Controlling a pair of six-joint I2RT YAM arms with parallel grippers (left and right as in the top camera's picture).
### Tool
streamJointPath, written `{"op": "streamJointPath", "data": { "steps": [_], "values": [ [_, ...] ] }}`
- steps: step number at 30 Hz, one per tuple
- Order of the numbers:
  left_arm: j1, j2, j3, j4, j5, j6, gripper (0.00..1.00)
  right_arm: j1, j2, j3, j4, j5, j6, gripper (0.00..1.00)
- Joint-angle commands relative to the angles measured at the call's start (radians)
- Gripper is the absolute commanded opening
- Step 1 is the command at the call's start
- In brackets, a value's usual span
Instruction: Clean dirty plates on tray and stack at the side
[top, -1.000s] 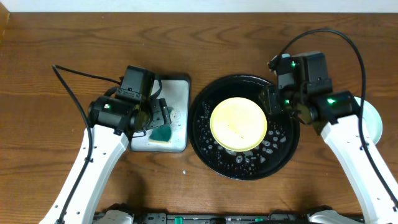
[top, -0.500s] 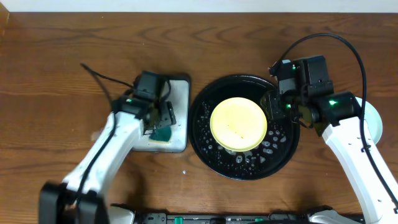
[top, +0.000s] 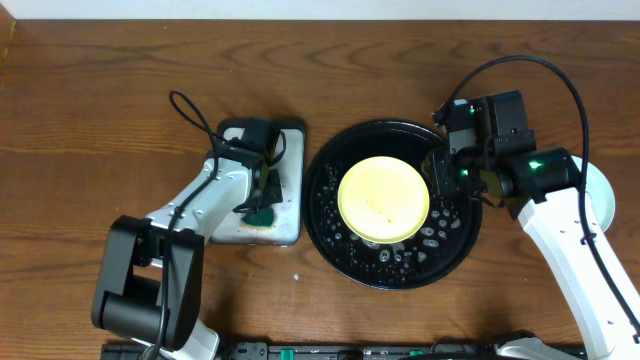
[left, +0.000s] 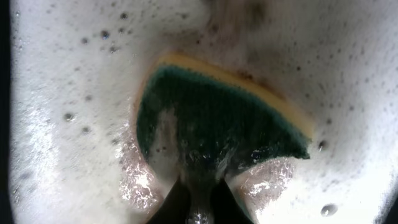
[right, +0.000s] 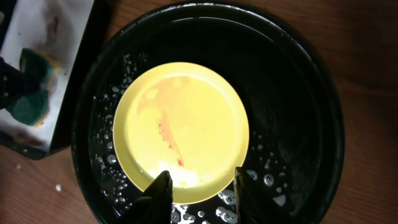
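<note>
A yellow plate (top: 383, 198) (right: 180, 124) with a red-orange smear lies in the middle of the wet black tray (top: 330, 240) (right: 311, 93). My right gripper (top: 437, 177) (right: 202, 183) hovers at the plate's right rim. Its jaws are open and the rim shows between them. My left gripper (top: 262, 195) (left: 199, 186) is down in the small grey sponge tray (top: 285, 150), shut on the edge of a green-and-yellow sponge (top: 262, 215) (left: 217, 118) in foamy water. A pale mint-blue plate (top: 600, 190) peeks out on the table under the right arm.
The sponge tray stands just left of the black tray, nearly touching it. Water drops and foam cover the black tray's floor around the plate. Cables loop up from both arms. Bare wooden table lies behind and at the far left.
The left arm has come down into the sponge tray and its jaws have closed on the sponge. The right gripper has narrowed a little and stayed at the plate's rim.
</note>
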Motion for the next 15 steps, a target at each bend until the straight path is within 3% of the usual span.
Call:
{"op": "streamJointPath", "data": {
  "steps": [1, 4, 6, 11, 15],
  "values": [
    [0.002, -0.024, 0.046, -0.063, -0.008, 0.033, 0.11, -0.009, 0.000, 0.003, -0.003, -0.004, 0.000, 0.30],
    [0.002, -0.082, 0.063, -0.101, -0.005, 0.032, 0.59, -0.009, 0.000, 0.003, -0.003, -0.004, 0.000, 0.30],
    [0.002, -0.105, 0.062, -0.118, -0.005, 0.032, 0.72, -0.009, 0.000, 0.003, -0.006, -0.004, 0.000, 0.30],
    [0.002, -0.099, 0.024, -0.119, -0.005, 0.024, 0.71, -0.009, 0.000, 0.003, -0.016, -0.004, 0.000, 0.31],
    [0.002, -0.066, -0.046, -0.048, -0.004, 0.006, 0.57, -0.010, 0.002, 0.001, -0.027, 0.013, 0.036, 0.32]
  ]
}}
